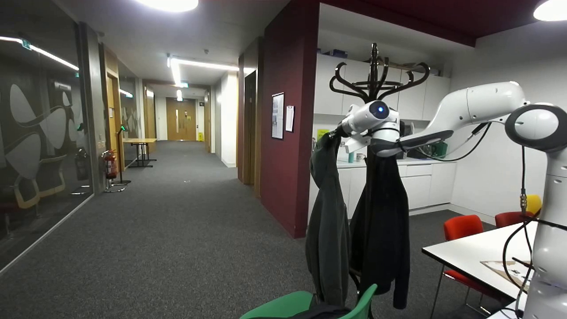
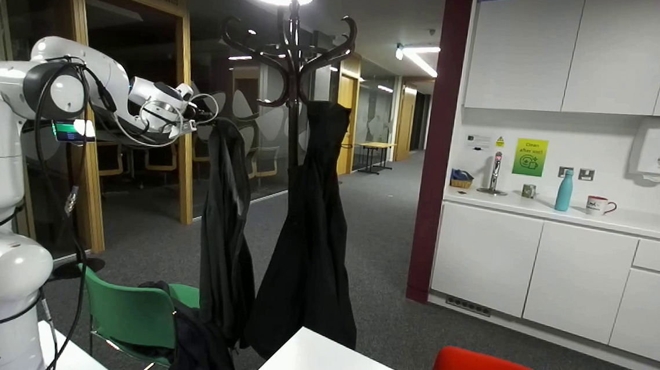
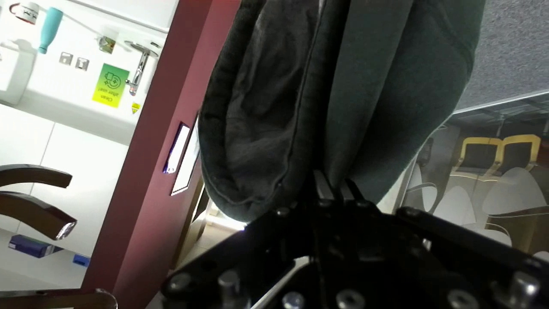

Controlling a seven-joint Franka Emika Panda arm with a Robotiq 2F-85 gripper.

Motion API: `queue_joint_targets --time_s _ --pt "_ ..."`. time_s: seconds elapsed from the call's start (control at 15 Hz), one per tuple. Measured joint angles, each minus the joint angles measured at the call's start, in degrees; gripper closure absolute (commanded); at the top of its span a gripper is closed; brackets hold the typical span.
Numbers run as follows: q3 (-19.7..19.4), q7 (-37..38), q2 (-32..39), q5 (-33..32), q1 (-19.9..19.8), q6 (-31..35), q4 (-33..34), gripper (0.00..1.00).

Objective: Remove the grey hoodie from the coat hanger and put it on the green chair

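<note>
One grey hoodie (image 1: 328, 217) hangs from the robot's single gripper (image 3: 335, 186). Its two fingers (image 3: 322, 185) are clamped together on the upper end of the garment, at the hood, and in the wrist view the cloth runs in between them. In both exterior views the hoodie is apart from the one black coat stand (image 2: 294, 66), just beside it and off its hooks.

The hoodie's long axis is nearly vertical: hood end up at the fingers, lower end pointing at the floor. The wrist view shows the hollow of the hood turned toward the camera. The lower end comes down at the one green chair (image 2: 126, 313); whether it touches the seat cannot be told.

One black jacket (image 2: 315, 236) hangs on the coat stand, also lengthwise down, and one more dark garment (image 2: 205, 344) lies over the green chair. In an exterior view, two red chairs (image 1: 463, 227) and one yellow chair (image 1: 534, 204) stand by a white table (image 1: 474, 246).

The counter (image 2: 652, 226) bears one teal bottle (image 2: 563, 192), one white mug (image 2: 596, 206), one patterned mug (image 2: 529, 191), one basket (image 2: 460, 182) and one tap (image 2: 496, 173).
</note>
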Motion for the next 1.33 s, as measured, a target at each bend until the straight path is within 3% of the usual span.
queue_joint_targets --time_s 0.67,1.07,1.13,1.33 --pt "4.01 -0.98 0.93 1.85 3.35 -0.05 -2.14 0.99" --pt "7.44 -9.15 0.66 16.69 4.49 0.95 -4.40 0.99" --pt "8.08 -10.87 0.54 19.37 4.54 1.20 -4.80 0.71" --pt "9.69 -16.05 0.45 26.42 4.59 1.23 -5.40 0.56"
